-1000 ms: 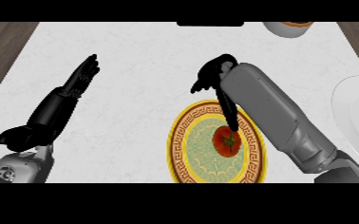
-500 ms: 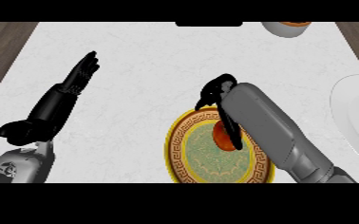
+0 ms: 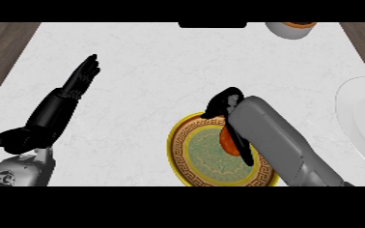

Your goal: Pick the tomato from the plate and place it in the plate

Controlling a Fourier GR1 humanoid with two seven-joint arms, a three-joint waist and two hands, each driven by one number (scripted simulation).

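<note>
A red tomato [image 3: 230,143] lies on the yellow-rimmed plate with a green centre [image 3: 202,155], low in the head view. My right hand [image 3: 224,103] hangs over the plate's far rim. Its fingers [image 3: 243,154] curl down round the tomato, and the hand and forearm hide most of the tomato. A white plate [image 3: 352,110] shows partly at the right edge. My left hand [image 3: 80,80] rests open at the left, fingers pointing away, well apart from both plates.
A bowl with an orange inside [image 3: 290,29] stands at the far right corner of the white counter [image 3: 164,63]. A dark object [image 3: 212,25] sits at the far edge. Brown floor shows beyond the counter's left and right sides.
My right hand has come down from beyond the plate's far rim onto the tomato and curled round it. The tomato is more hidden now. The left hand has barely moved.
</note>
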